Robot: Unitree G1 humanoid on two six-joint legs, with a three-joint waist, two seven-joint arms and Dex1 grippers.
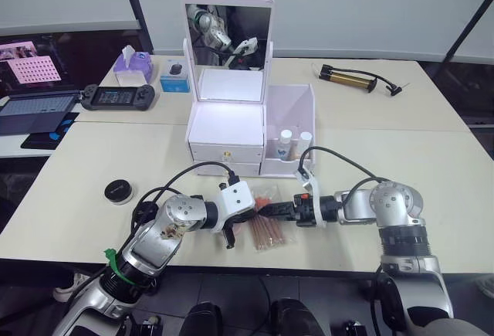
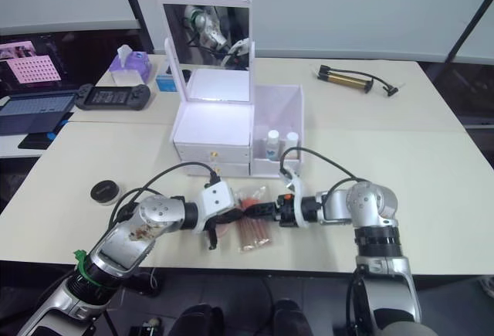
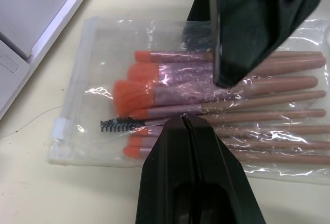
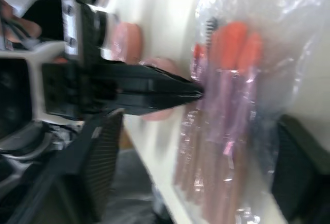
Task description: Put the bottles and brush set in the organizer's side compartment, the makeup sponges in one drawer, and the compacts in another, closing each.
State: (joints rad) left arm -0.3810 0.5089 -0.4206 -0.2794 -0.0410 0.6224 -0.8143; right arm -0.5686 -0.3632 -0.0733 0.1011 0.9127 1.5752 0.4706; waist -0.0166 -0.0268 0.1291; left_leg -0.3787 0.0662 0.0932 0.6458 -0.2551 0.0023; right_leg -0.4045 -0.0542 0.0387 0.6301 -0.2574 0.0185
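Brush set: one clear flat pouch of pink-handled, orange-bristled brushes [image 3: 216, 105], near table edge.
Bottles: two [image 1: 295, 144], in white organizer's [image 1: 228, 131] side bin.
Left gripper [image 3: 181, 119]: fingers together, tips on pouch.
Right gripper [image 1: 272, 210]: fingers apart, straddling pouch.

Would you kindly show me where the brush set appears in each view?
Left eye: brush set at the table's near edge, between the grippers.
Right eye: same spot.
Left wrist: pouch fills the middle.
Right wrist: pouch on the right.
Shared landmark: left gripper, shut, tips against the pouch.
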